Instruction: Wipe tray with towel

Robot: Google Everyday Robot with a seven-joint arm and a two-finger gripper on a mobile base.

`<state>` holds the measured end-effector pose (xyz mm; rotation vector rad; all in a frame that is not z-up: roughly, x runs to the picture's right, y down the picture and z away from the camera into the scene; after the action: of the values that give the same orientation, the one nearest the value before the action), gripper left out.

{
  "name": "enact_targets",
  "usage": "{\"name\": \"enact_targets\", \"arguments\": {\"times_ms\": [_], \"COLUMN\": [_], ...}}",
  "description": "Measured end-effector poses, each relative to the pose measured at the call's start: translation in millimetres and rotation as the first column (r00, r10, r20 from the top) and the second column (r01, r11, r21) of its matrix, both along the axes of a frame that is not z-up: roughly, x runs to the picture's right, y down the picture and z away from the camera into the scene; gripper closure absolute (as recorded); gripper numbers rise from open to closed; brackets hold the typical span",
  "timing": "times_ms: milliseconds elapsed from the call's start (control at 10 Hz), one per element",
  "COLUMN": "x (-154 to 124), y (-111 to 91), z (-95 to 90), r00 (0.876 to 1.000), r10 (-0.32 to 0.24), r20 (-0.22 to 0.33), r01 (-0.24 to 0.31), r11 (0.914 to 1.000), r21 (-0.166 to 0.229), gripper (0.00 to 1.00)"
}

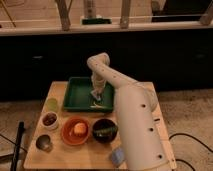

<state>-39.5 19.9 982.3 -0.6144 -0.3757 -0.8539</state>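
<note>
A green tray (80, 95) lies at the back of the wooden table (60, 155). My white arm reaches over it from the right. My gripper (97, 93) points down into the right part of the tray, onto a small pale towel (96, 96) on the tray floor. A thin pale strip (98, 105) lies in the tray just in front of the gripper.
In front of the tray stand a green cup (52, 105), a small white bowl with dark contents (49, 120), an orange plate with an orange item (75, 130), a dark bowl with green contents (104, 131), a metal cup (44, 143) and a bluish object (117, 157).
</note>
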Motion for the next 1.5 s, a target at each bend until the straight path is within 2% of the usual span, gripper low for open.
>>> {"name": "enact_targets", "arguments": {"times_ms": [600, 1500], "x": [-31, -34], "y": [2, 4], "z": [1.2, 0.1], "r00": [0.998, 0.998], "r10": [0.008, 0.009], "r20": [0.058, 0.064], "r01": [-0.007, -0.009], "r11": [1.0000, 0.9999], "r21": [-0.005, -0.009], "gripper": [1.00, 1.00]}}
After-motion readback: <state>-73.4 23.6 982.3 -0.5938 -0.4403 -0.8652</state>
